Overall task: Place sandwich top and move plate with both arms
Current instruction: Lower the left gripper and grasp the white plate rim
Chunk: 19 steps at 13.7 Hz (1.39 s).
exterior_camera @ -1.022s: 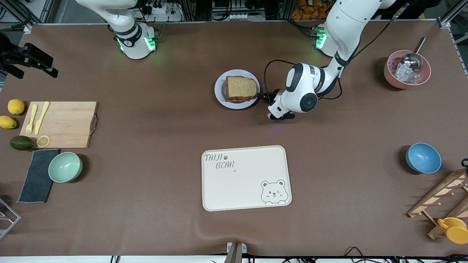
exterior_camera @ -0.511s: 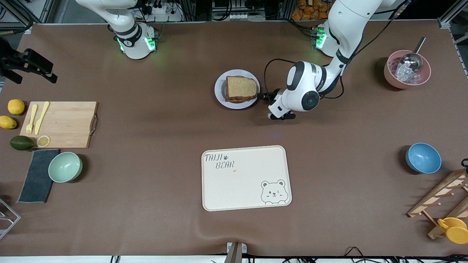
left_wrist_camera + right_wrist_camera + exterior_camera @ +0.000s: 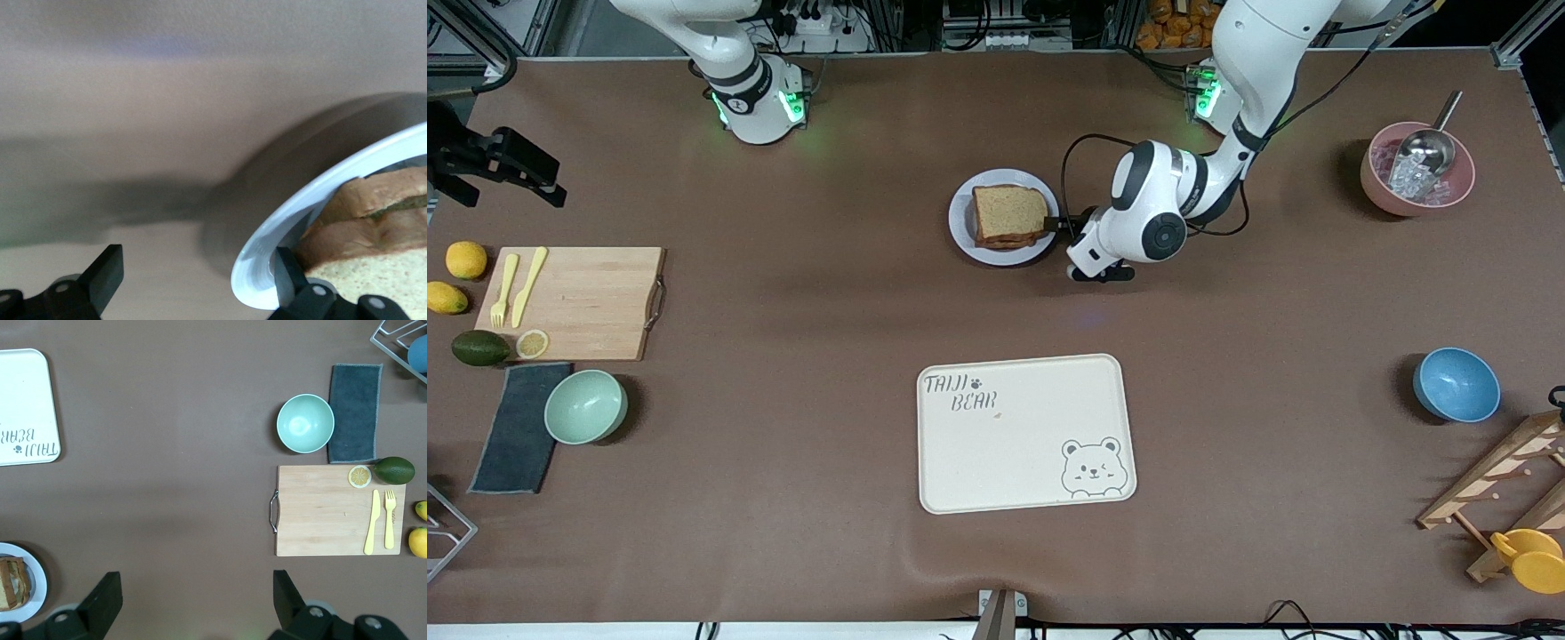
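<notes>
You're in a robot lab: aluminium framing (image 3: 1519, 40), power strips (image 3: 818, 22), cables (image 3: 1280, 613) round a brown-matted table (image 3: 783, 498).

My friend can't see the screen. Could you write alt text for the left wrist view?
The left claw, open, straddles the rim of the plate: one finger is over the plate beside the sandwich top, the other over the brown table.

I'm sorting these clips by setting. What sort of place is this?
Probably a robotics lab with a mock kitchen tabletop: two robot arms bolted along a brown covered table, aluminium framing and cables at its edge, and food props such as a sandwich on a plate and a cutting board.
</notes>
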Each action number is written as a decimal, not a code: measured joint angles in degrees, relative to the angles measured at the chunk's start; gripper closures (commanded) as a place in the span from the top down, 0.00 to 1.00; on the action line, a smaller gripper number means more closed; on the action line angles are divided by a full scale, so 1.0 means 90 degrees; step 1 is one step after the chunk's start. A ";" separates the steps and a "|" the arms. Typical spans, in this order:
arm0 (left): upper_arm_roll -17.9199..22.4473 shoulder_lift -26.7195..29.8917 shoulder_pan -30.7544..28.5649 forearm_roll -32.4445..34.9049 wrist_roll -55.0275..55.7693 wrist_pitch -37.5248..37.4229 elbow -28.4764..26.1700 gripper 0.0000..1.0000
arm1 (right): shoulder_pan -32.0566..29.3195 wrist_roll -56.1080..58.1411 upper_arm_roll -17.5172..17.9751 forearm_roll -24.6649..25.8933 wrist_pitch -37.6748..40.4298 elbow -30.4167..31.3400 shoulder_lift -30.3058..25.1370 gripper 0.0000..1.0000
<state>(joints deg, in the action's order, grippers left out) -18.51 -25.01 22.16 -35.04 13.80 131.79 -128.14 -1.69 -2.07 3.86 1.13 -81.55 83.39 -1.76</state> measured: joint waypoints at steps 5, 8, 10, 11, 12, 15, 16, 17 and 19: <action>-0.0002 0.0000 0.0162 -0.0045 0.0098 0.0011 0.0005 1.00 | 0.0000 0.0000 -0.0004 0.0002 -0.0131 0.0059 0.0001 1.00; -0.0005 0.0000 0.0223 -0.0303 0.0099 0.0132 0.0009 1.00 | -0.0016 -0.0005 -0.0017 0.0002 -0.0135 0.0111 0.0002 1.00; -0.0010 -0.0008 0.0332 -0.0467 0.0099 0.0206 0.0003 1.00 | -0.0048 -0.0007 -0.0043 0.0002 -0.0151 0.0170 0.0002 1.00; -0.0010 -0.0028 0.0407 -0.0513 0.0099 0.0263 -0.0006 1.00 | -0.0052 -0.0007 -0.0055 0.0002 -0.0154 0.0180 0.0002 1.00; -0.0011 -0.0056 0.0479 -0.0535 0.0099 0.0328 -0.0011 1.00 | -0.0052 -0.0007 -0.0060 0.0002 -0.0154 0.0185 0.0002 1.00; -0.0011 -0.0120 0.0564 -0.0549 0.0103 0.0396 -0.0021 0.80 | -0.0052 -0.0008 -0.0065 0.0002 -0.0154 0.0196 0.0002 1.00; -0.0011 -0.0125 0.0580 -0.0549 0.0103 0.0397 -0.0021 0.54 | -0.0055 -0.0008 -0.0066 0.0002 -0.0154 0.0197 0.0002 1.00; -0.0012 -0.0125 0.0612 -0.0549 0.0096 0.0397 -0.0021 0.32 | -0.0062 -0.0009 -0.0066 0.0002 -0.0155 0.0198 0.0002 1.00; -0.0013 -0.0125 0.0733 -0.0549 0.0087 0.0414 -0.0021 0.12 | -0.0077 -0.0009 -0.0071 0.0002 -0.0155 0.0201 0.0002 1.00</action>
<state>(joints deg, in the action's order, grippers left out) -18.62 -26.13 28.76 -39.99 14.58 135.51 -128.32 -2.38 -2.15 3.23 1.14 -82.94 85.19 -1.74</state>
